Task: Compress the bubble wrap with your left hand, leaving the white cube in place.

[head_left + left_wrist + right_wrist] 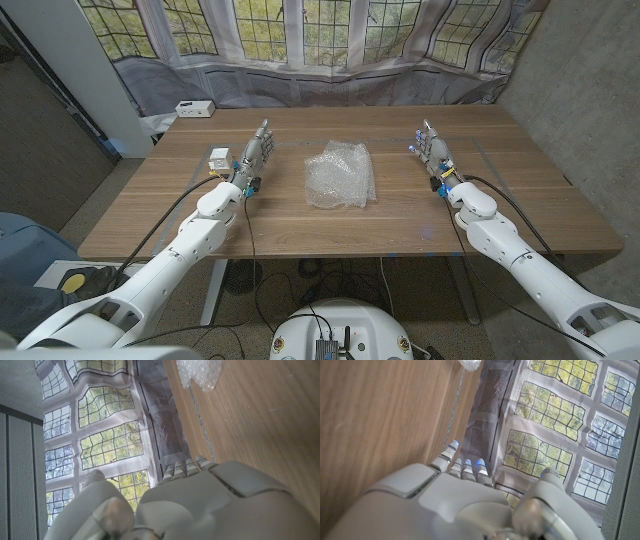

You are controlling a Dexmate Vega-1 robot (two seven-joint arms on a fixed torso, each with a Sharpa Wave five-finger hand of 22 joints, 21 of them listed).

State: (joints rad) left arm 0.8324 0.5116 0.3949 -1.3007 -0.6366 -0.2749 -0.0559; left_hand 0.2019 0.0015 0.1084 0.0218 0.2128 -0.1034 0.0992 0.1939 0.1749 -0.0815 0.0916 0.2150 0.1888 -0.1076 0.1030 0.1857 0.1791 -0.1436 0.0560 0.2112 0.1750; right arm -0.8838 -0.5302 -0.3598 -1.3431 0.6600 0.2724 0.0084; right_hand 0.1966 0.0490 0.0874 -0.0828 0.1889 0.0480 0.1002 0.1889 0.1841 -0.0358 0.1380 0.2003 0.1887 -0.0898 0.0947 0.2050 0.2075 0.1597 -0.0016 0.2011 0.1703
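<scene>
One crumpled sheet of bubble wrap is seen on the wooden table, and it is taken as the landmark for all places below. The left hand is held edge-down above the table to the robot's left of the wrap, apart from it, with fingers extended and nothing held. The right hand is held likewise on the robot's right of the wrap, well apart, fingers extended and empty; blue lights are noted at its fingertips in the right wrist view. The white cube is found beyond the left hand from the wrap, just beside that hand's outer side. A small white box is noted at the table's far corner, well apart from the wrap on the robot's left.

Handling, as judged: the wrap is expected to be very light, soft and springy, with a slick plastic skin. Little resistance is expected at first, then some spring-back. Being so light, it may be pushed along the wood rather than flattened if it is met from the side. The raised, bunched middle is judged the best place to be pressed, from above with the palm, or gathered with the fingers closed round the mound. Tearing is thought unlikely; popped bubbles are of no concern here.

The cube is judged safe so long as the left hand is carried toward the wrap, away from the cube.
</scene>
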